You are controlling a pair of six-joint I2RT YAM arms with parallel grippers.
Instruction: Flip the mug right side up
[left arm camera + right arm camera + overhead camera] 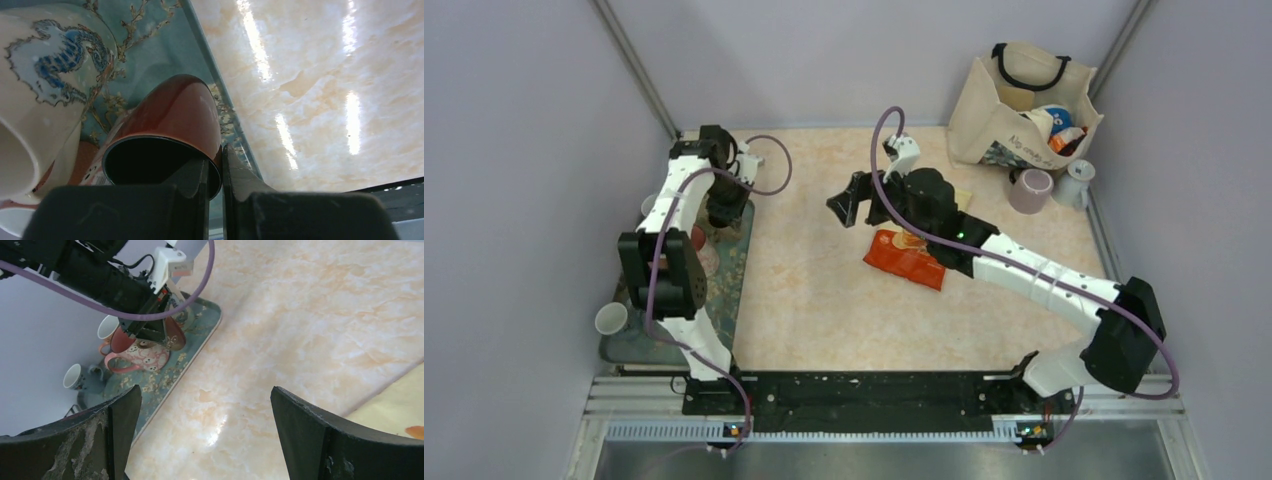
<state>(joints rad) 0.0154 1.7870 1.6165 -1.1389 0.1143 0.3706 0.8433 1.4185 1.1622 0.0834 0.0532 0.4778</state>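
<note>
A glossy red-brown mug (175, 110) is over the patterned teal tray (150, 55), tilted with its dark mouth facing the wrist camera. My left gripper (215, 165) is shut on the mug's rim, one finger inside the mouth and one outside the wall. From the right wrist view the mug (176, 335) hangs at the left gripper (160, 332) near the tray's table-side edge. In the top view the left gripper (726, 212) covers the mug. My right gripper (205, 430) is open and holds nothing, above bare marble mid-table (849, 205).
On the tray (739, 270) stand a white mug with a blue dragon (50, 75), a pink skull-patterned mug (142, 357) and a small white cup (611, 318). A red packet (906, 258) lies under the right arm. A tote bag (1019, 100) and a lilac mug (1030, 190) sit back right.
</note>
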